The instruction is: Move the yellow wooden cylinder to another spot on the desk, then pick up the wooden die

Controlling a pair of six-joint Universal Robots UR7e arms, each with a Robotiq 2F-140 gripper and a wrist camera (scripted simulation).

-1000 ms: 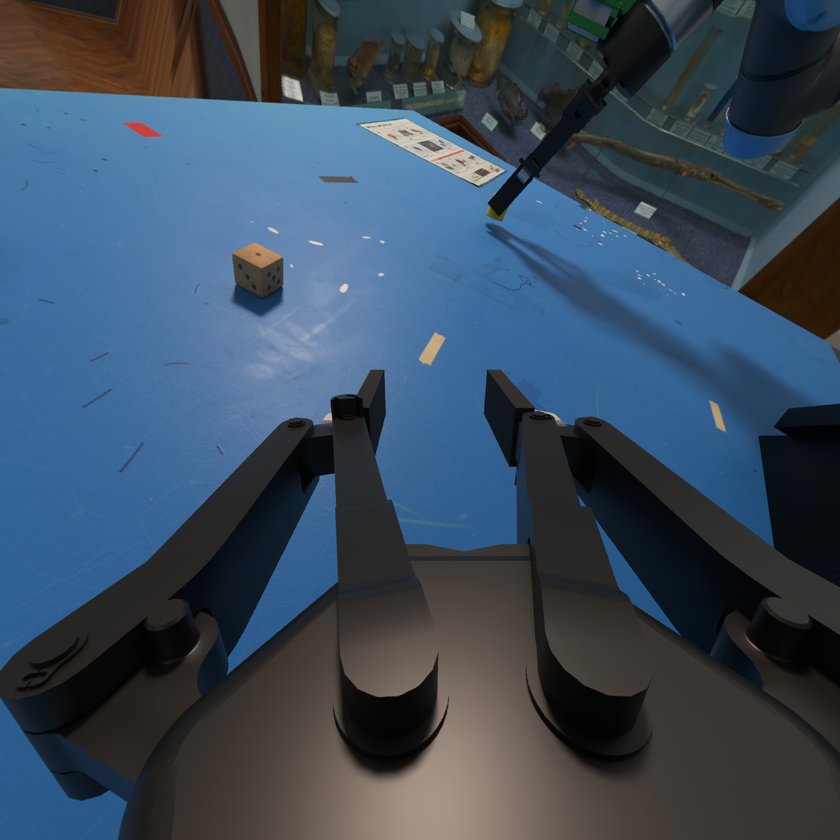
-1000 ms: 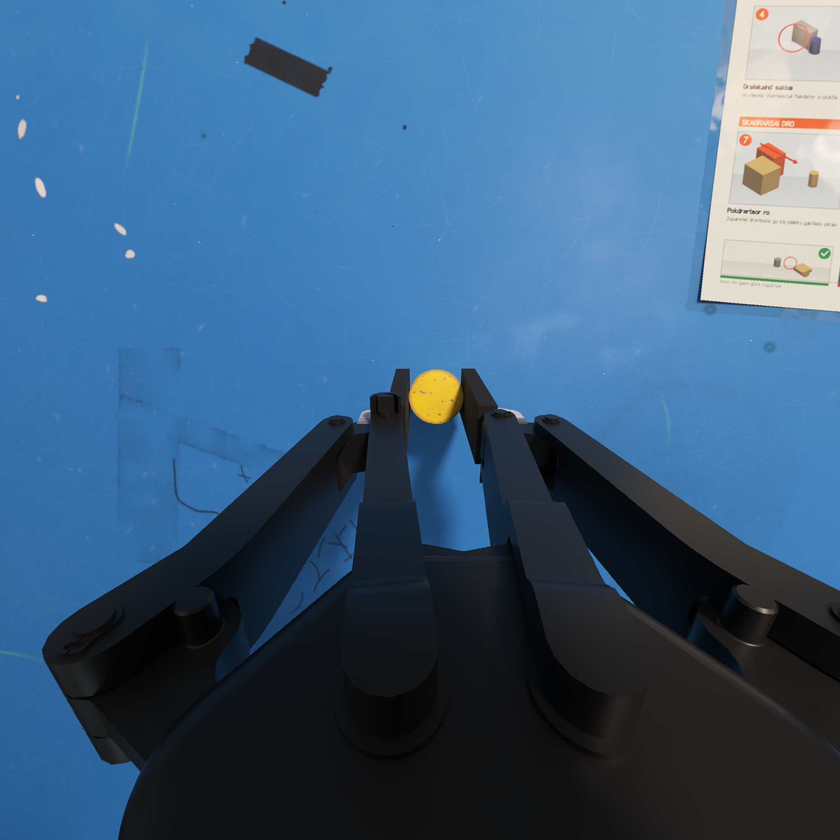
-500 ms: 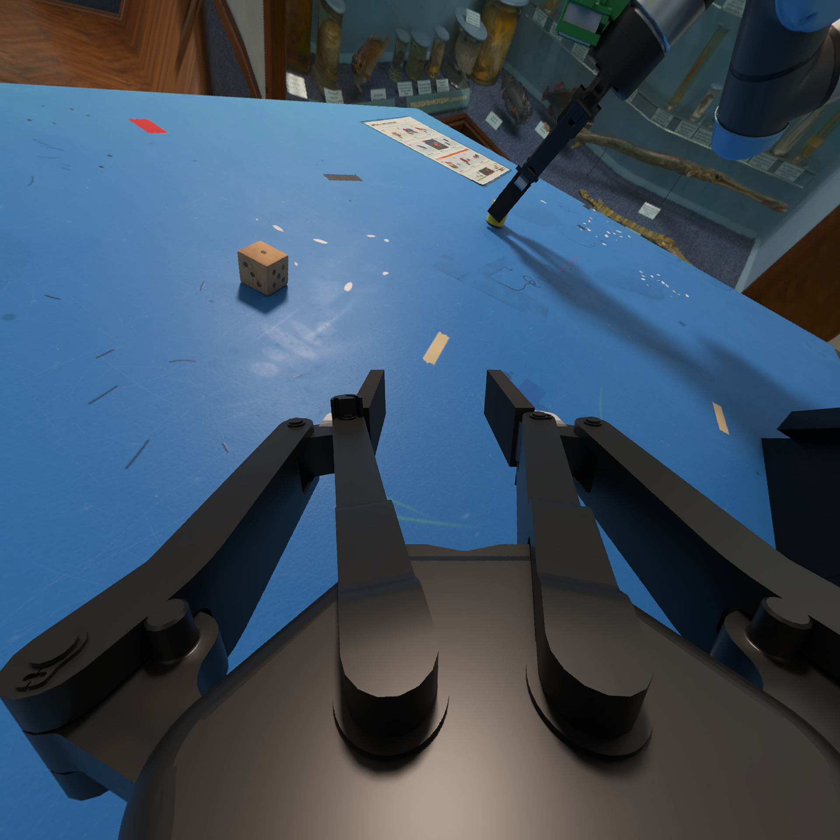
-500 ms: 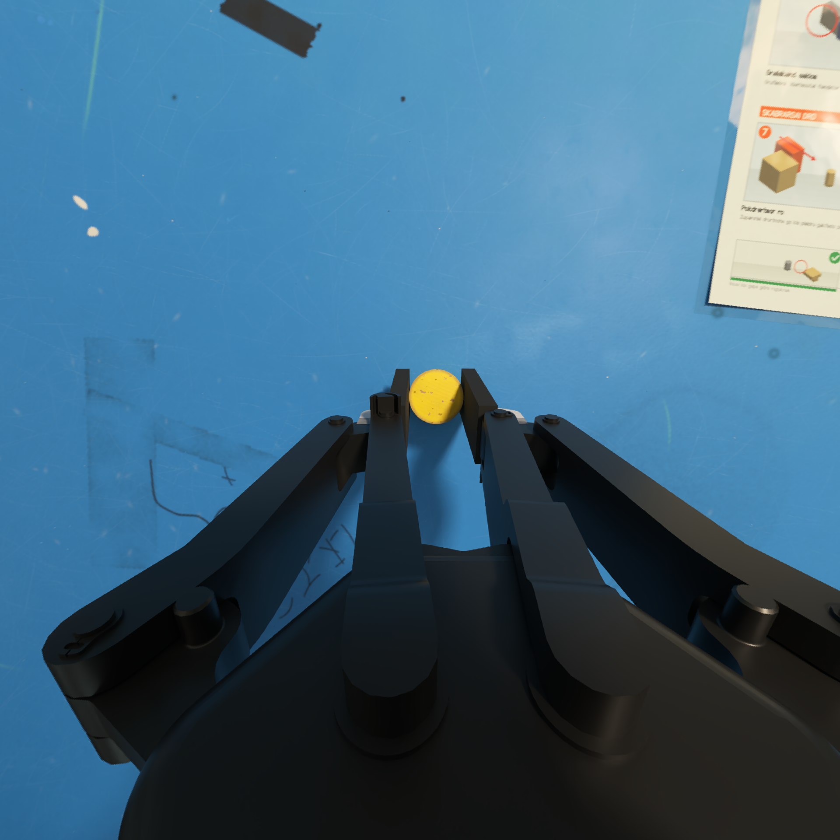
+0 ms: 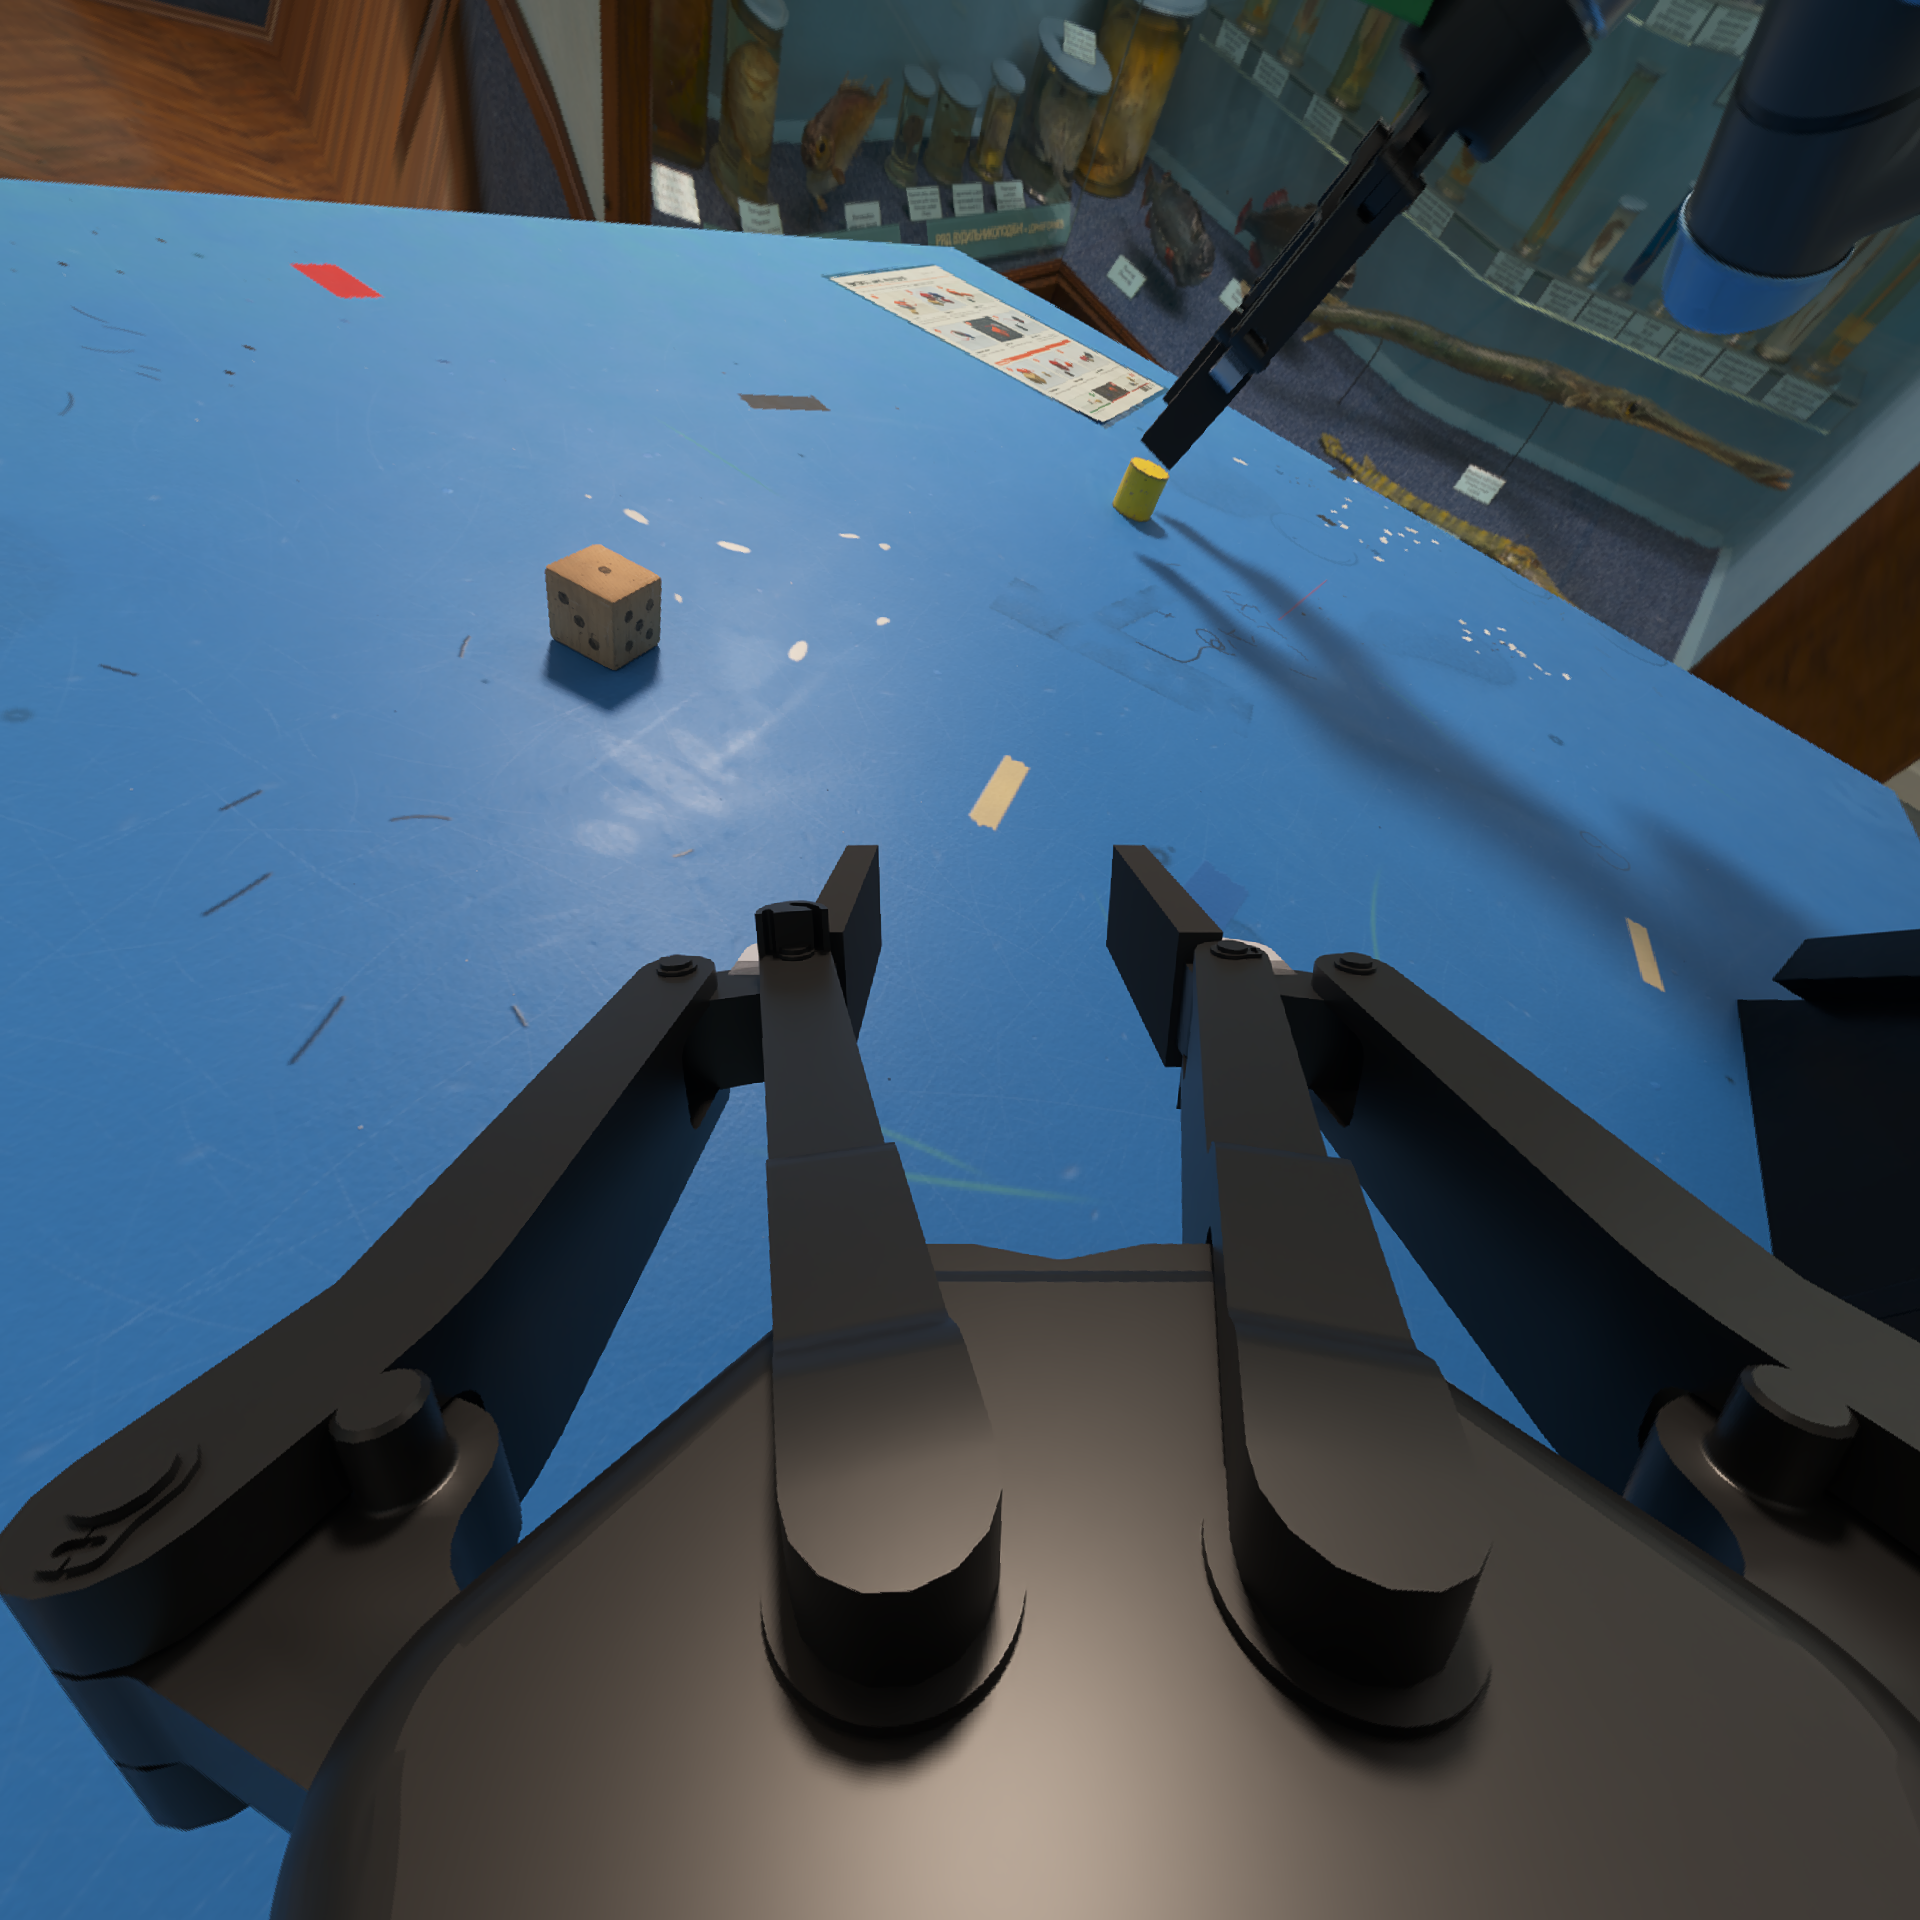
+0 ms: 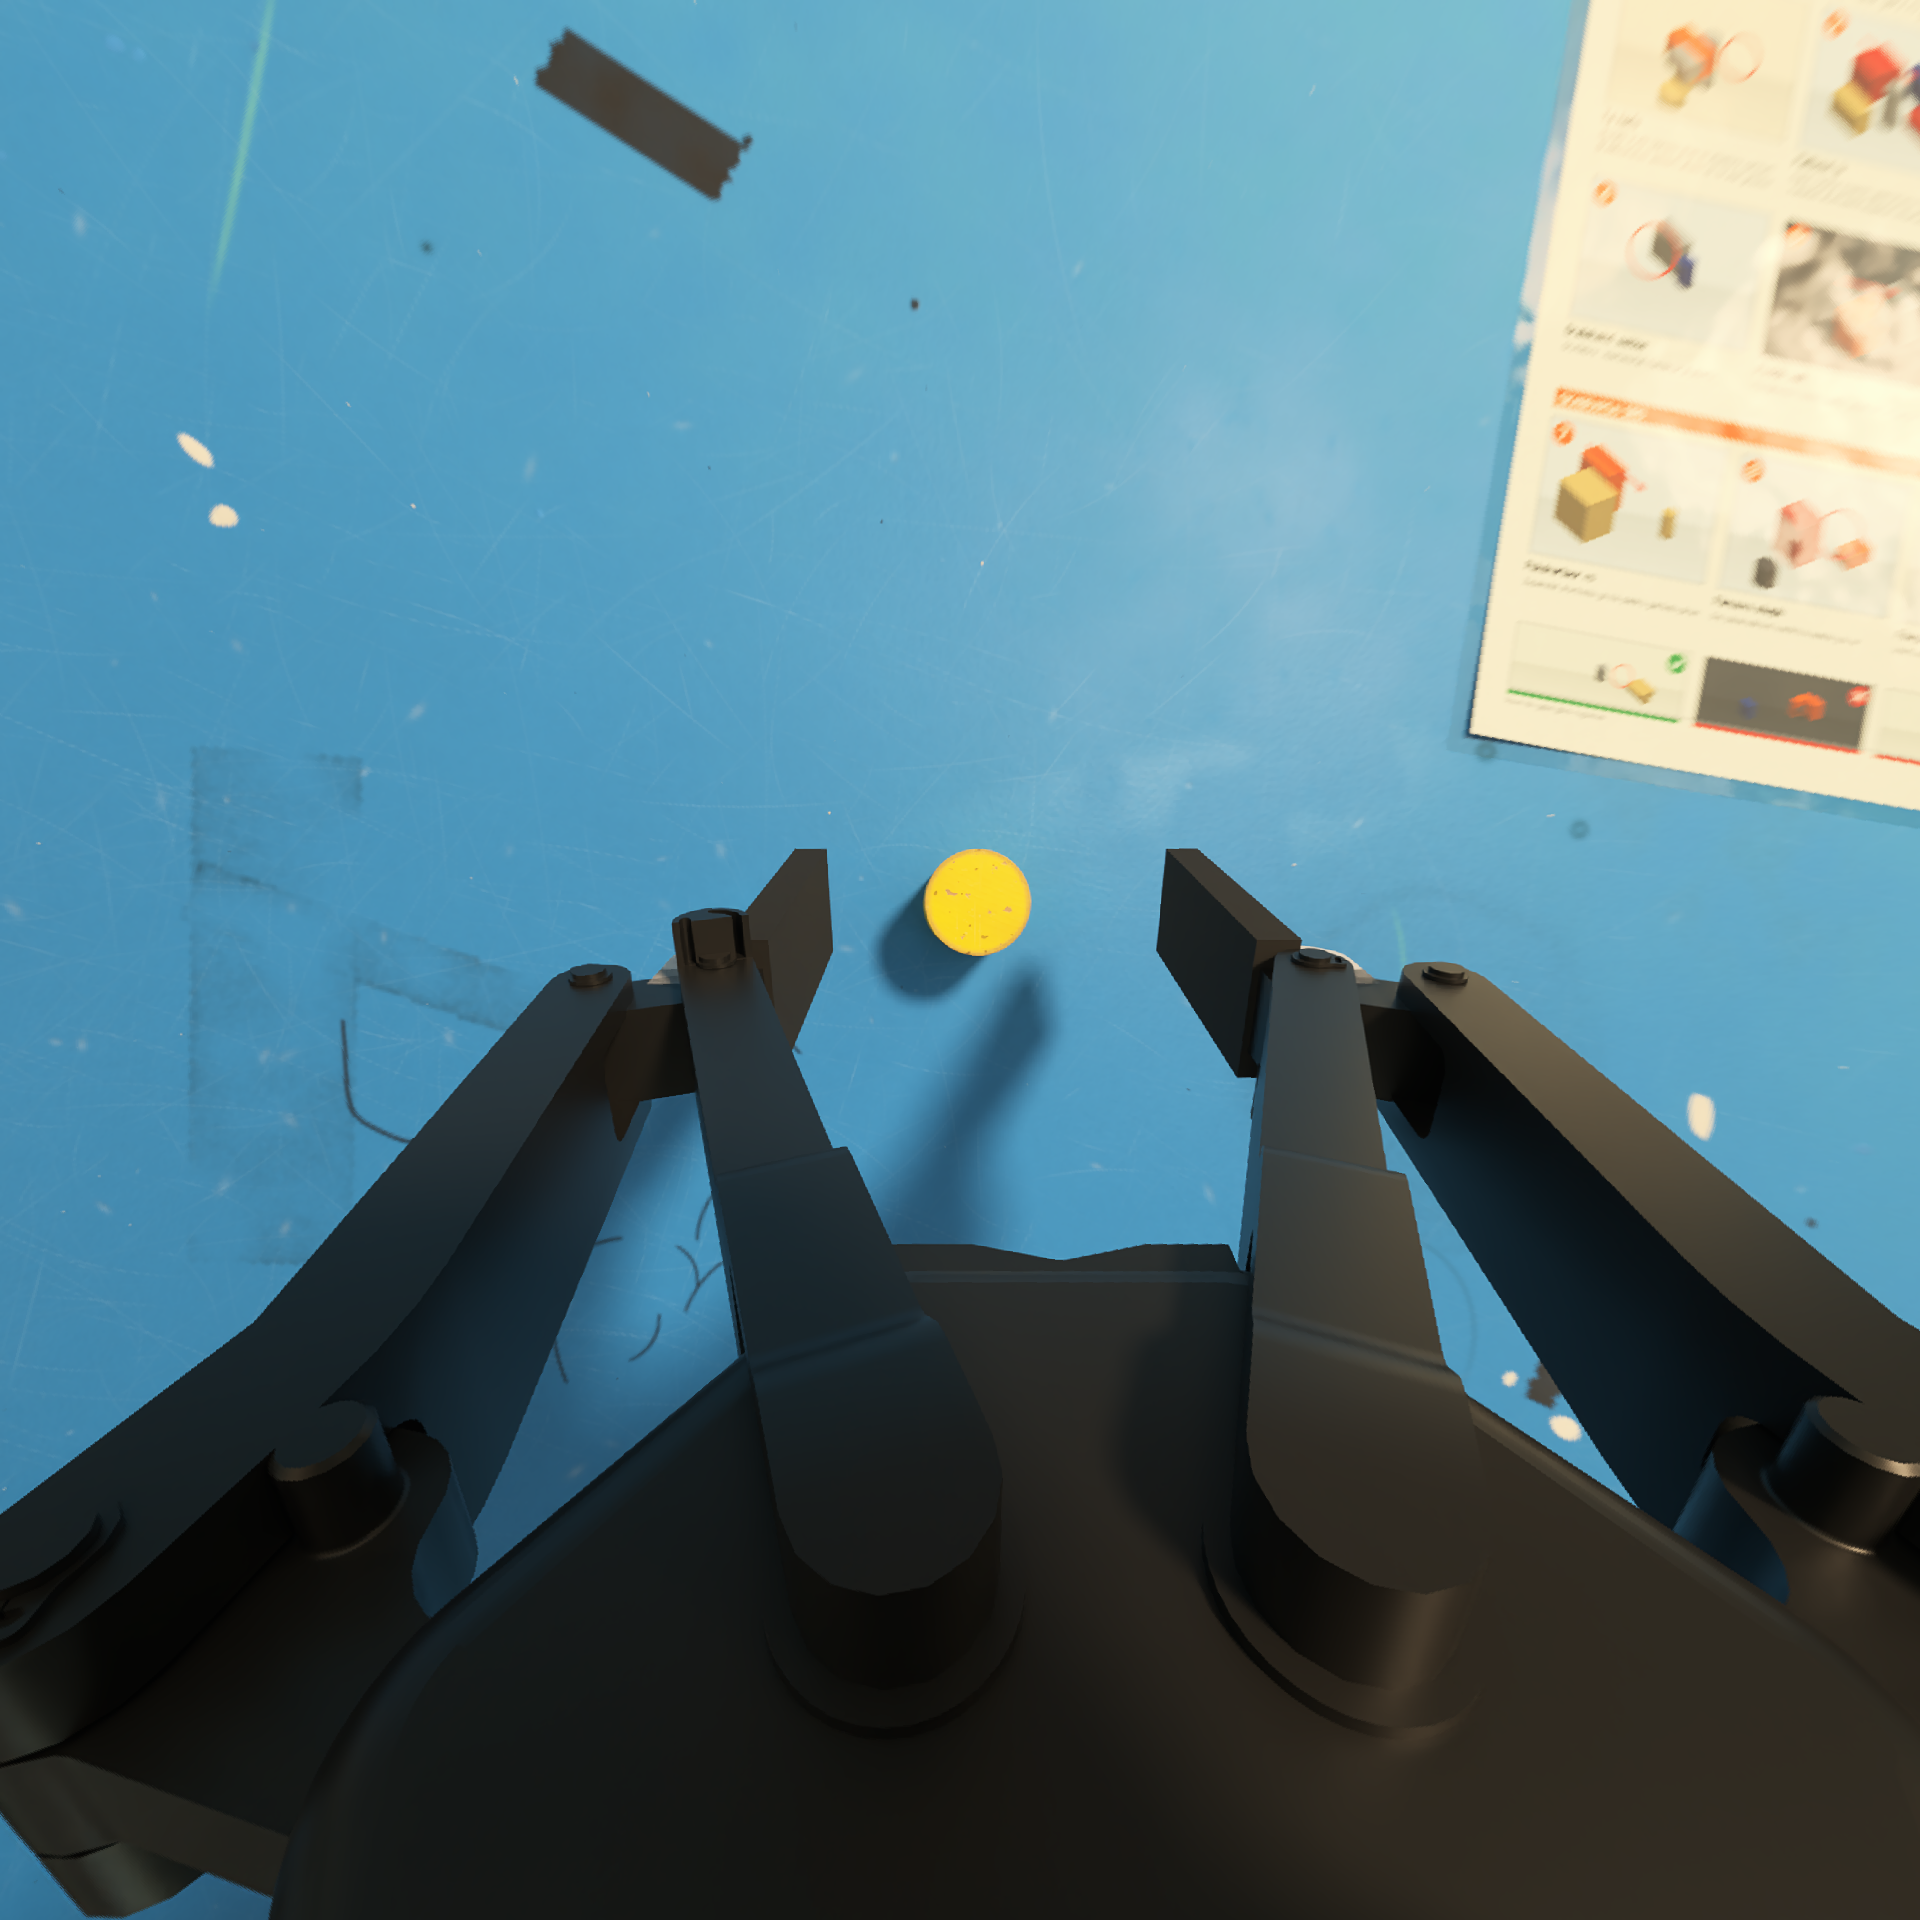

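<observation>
The yellow wooden cylinder (image 6: 977, 901) stands upright on the blue desk (image 6: 935, 468), seen end-on from above between the fingers of my right gripper (image 6: 995, 894), which is open and clear of it on both sides. In the left wrist view the cylinder (image 5: 1140, 488) stands at the far right, with the right gripper (image 5: 1174, 442) just above it. The wooden die (image 5: 603, 606) sits on the desk at the left middle. My left gripper (image 5: 994, 904) is open and empty, above the desk, well short and right of the die.
A printed instruction sheet (image 6: 1725, 416) lies flat beside the cylinder; it also shows in the left wrist view (image 5: 992, 338). Tape scraps mark the desk: dark (image 6: 641, 112), red (image 5: 335, 280), tan (image 5: 997, 792). The desk's far right edge (image 5: 1455, 540) drops toward display cases.
My right gripper lowered the cylinder to the desk, opened and let it go, then rose a little. The left gripper stayed open and drifted slightly.
</observation>
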